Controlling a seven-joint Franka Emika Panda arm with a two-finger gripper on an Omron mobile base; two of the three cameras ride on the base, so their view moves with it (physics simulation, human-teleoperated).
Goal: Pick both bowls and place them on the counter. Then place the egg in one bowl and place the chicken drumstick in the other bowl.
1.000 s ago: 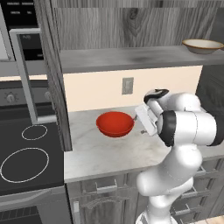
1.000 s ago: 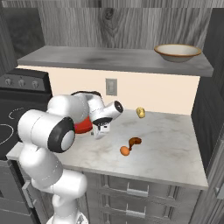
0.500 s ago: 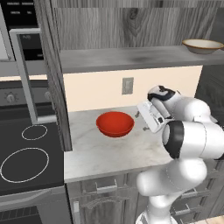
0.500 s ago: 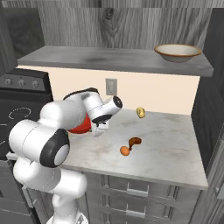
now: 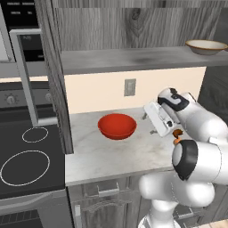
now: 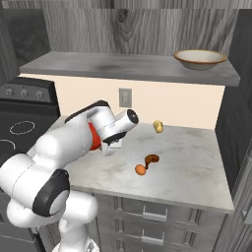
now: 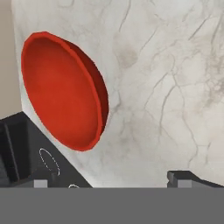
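Hand view shows the tool [image 7: 113, 177] wide and empty, red bowl [image 7: 61, 89] already resting on the surface [image 7: 175, 78], freeing it for the shelf's beige bowl [image 6: 199, 58].

No words, brands or numbers can be read anywhere. The dark control panel of the oven [image 5: 38, 46], above the black stovetop with white rings [image 5: 26, 160], carries a few pale marks too blurred to make out. The round grey knobs [image 6: 22, 92] behind that stovetop show no legible markings.
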